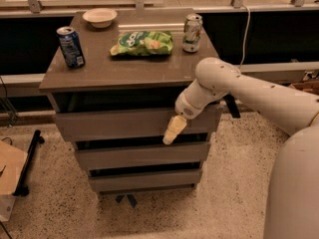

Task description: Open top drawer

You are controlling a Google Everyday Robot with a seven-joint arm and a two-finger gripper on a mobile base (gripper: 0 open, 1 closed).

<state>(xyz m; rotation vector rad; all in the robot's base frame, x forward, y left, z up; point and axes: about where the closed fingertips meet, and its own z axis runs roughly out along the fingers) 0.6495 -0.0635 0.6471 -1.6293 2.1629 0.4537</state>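
Observation:
The top drawer (114, 124) is the wide grey-brown flat front just under the cabinet top (119, 71), with a dark gap above it. Its front stands about in line with the two drawer fronts below. My gripper (172, 131), cream-coloured at the end of the white arm, points down and to the left. It lies against the right part of the top drawer's front, at its lower edge, over the gap to the middle drawer (134, 156). The arm comes in from the right.
On the cabinet top stand a blue can (71, 46), a white bowl (99, 17), a green chip bag (142, 43) and a green-white can (192, 32). The bottom drawer (144, 179) is near the speckled floor. A cardboard box (7, 176) lies at the left. A ledge runs behind.

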